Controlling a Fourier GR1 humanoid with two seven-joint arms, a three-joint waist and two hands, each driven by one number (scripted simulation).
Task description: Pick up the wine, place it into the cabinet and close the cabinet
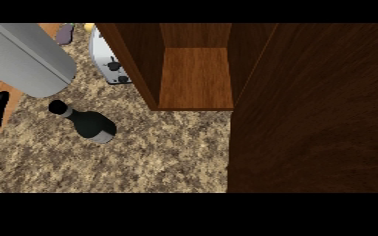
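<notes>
- Head view: a large grey object stands at the upper left; a sliver of black at the left edge, the left hand (3,107), is all that shows of it, so whether its fingers are straight or curled cannot be told, and it holds nothing visible.
- The right hand shows nowhere in this view.
- The wine bottle (90,123) stands on the speckled granite counter (148,160), just to the right of the black sliver and a little below it, apart from it; its dark cap points up-left.
- Further right of the hand, beyond the bottle, the wooden cabinet (193,77) stands open, its shelf bare, and its dark door (303,110) swings out toward the viewer on the far right.
- A toaster (109,62) sits between the grey object and the cabinet's left wall.
- Judged from this, nothing of the task is done yet: the bottle is ungrasped, the shelf holds no wine, and the door is still open. Grasp, placing and closing all remain.
</notes>
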